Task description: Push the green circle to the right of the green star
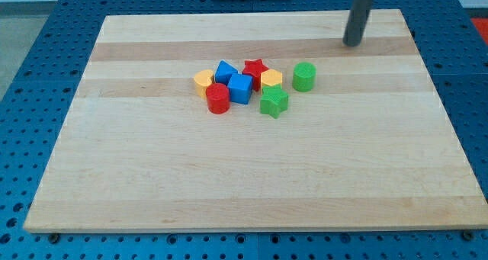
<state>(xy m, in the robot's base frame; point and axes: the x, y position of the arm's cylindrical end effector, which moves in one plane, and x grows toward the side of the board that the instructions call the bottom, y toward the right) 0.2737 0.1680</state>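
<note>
Tip (352,43) well apart from green circle (304,76), touching nothing

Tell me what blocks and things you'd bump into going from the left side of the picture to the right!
Yellow heart block → red cylinder block → blue cube block → red star block → green star block → green circle block → my tip, the dark rod's end, apart from all the blocks.

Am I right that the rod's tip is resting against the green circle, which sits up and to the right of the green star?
Not quite. In the camera view my tip stands apart from the green circle, further toward the view's top right, with bare board between them. The rest holds: the circle sits up and to the right of the green star.
</note>
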